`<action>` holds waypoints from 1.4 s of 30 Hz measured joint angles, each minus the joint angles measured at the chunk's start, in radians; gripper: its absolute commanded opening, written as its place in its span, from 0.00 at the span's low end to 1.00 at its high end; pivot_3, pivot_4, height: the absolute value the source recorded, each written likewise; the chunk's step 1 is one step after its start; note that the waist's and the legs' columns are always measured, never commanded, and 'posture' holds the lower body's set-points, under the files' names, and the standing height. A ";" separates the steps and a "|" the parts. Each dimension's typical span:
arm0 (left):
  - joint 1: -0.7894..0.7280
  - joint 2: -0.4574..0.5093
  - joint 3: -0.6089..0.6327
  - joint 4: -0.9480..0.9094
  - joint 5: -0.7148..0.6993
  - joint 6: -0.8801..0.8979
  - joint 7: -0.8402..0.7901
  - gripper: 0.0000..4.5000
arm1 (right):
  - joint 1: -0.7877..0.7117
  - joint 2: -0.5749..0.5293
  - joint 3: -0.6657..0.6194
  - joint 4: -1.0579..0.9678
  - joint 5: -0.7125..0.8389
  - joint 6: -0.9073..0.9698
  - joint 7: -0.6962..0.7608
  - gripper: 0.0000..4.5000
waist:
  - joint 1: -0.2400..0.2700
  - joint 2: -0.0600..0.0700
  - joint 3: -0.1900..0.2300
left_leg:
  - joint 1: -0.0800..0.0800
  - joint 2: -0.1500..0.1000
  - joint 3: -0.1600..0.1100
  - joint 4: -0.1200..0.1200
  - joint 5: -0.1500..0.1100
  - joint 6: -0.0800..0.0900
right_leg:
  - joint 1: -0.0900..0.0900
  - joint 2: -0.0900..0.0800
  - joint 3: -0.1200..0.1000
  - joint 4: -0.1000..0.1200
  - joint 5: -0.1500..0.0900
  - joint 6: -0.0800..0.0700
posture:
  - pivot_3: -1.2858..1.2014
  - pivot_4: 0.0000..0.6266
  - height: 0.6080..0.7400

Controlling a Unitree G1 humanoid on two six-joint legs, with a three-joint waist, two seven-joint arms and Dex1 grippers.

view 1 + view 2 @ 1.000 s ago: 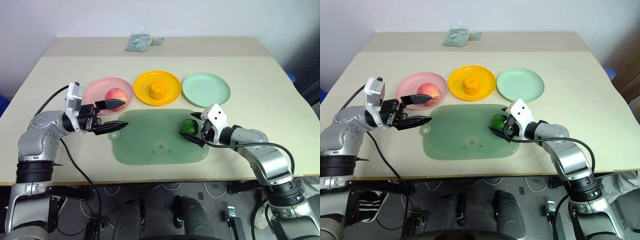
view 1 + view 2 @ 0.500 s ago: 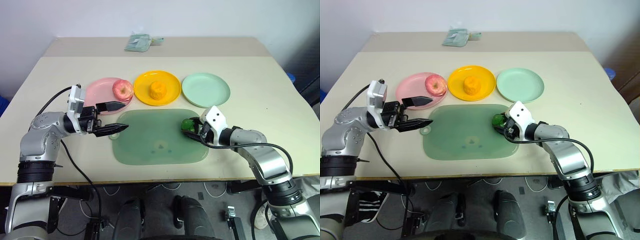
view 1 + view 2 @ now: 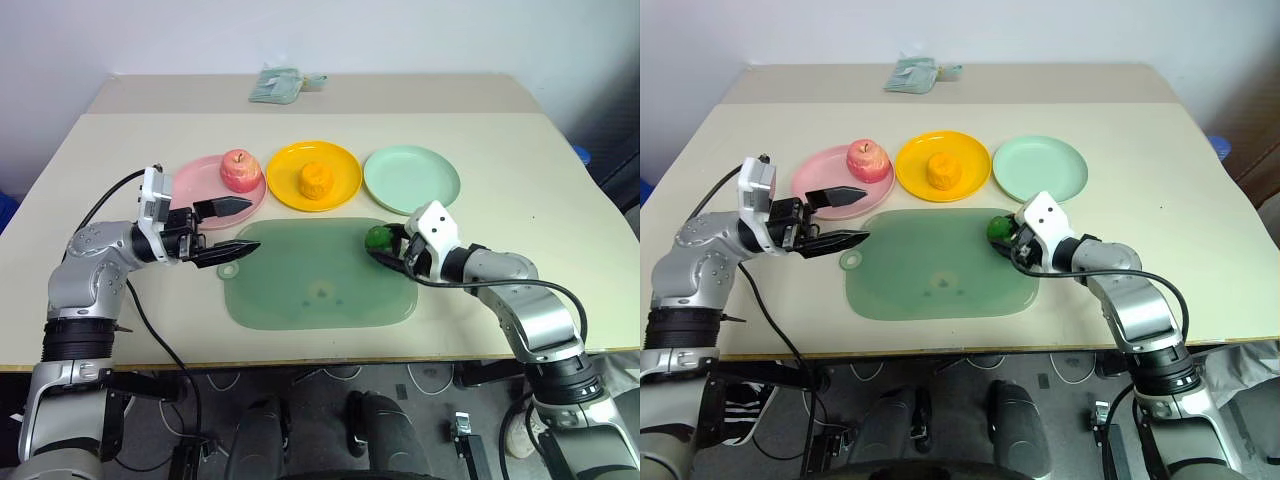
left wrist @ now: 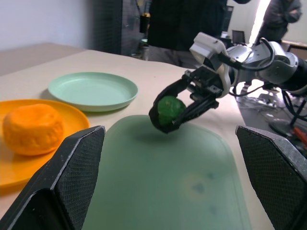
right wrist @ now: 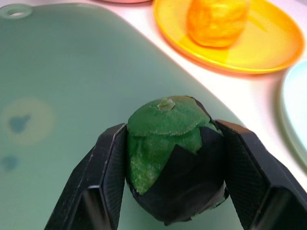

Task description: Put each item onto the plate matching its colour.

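Right gripper [image 3: 388, 246] now clenched on green fruit [image 3: 377, 237], lifted just off board [image 3: 320, 290] near its back right corner; mint plate [image 3: 412, 179] next. Left gripper [image 3: 228, 230] still open, fingers spread; apple [image 3: 239, 169] now upright on pink plate [image 3: 200, 180]. Orange fruit [image 3: 316, 181] sits on yellow plate [image 3: 345, 165].

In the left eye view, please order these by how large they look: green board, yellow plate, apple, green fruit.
1. green board
2. yellow plate
3. apple
4. green fruit, smallest, though partly covered by the right gripper.
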 measured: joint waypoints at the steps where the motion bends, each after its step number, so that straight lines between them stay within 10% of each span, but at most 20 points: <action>1: -0.019 -0.013 -0.001 0.030 0.025 -0.031 0.031 1.00 | -0.029 0.011 -0.012 0.022 -0.003 -0.014 -0.025 0.62 | 0.000 0.000 0.000 | 0.000 0.000 0.000 0.000 0.000 0.000 | 0.000 0.000 0.000 0.000 0.000 0.000 | 0.52 0.24 1.00; 13: -0.102 -0.199 -0.014 0.111 0.124 -0.136 0.329 1.00 | -0.452 0.097 -0.094 0.842 -0.159 -0.442 -0.304 0.62 | -0.012 0.001 0.000 | 0.000 0.000 0.002 -0.002 0.000 0.000 | -0.001 0.001 0.001 0.001 0.001 0.002 | 0.52 0.24 1.00; 18: -0.074 -0.192 -0.020 0.065 0.109 -0.069 0.297 1.00 | -0.554 0.134 -0.114 1.141 -0.173 -0.581 -0.314 1.00 | -0.009 0.001 0.001 | 0.000 0.000 0.002 -0.002 0.000 0.000 | -0.001 0.000 0.001 0.001 0.001 0.002 | 0.52 0.24 1.00; 20: -0.058 -0.165 -0.018 0.049 0.104 -0.058 0.284 1.00 | -0.553 0.133 -0.115 1.168 -0.175 -0.622 -0.294 1.00 | -0.008 0.002 0.001 | 0.000 0.000 0.002 -0.002 0.000 0.000 | -0.001 0.000 0.001 0.001 0.002 0.002 | 0.52 0.24 1.00; 32: 0.085 -0.004 0.041 -0.190 -0.165 0.226 0.063 1.00 | 0.050 -0.117 -0.123 0.204 0.149 -0.414 0.219 1.00 | -0.004 0.003 0.002 | 0.002 0.001 0.001 -0.001 0.000 -0.001 | 0.001 -0.001 0.001 0.000 0.000 0.001 | 0.52 0.24 1.00; 42: 0.125 0.038 0.050 -0.148 -0.159 0.224 -0.020 1.00 | 0.276 -0.286 -0.229 -0.230 0.374 -0.114 0.297 1.00 | 0.005 0.003 0.001 | 0.003 0.001 0.001 -0.002 0.000 -0.001 | 0.001 0.000 0.002 -0.001 -0.002 -0.004 | 0.52 0.24 1.00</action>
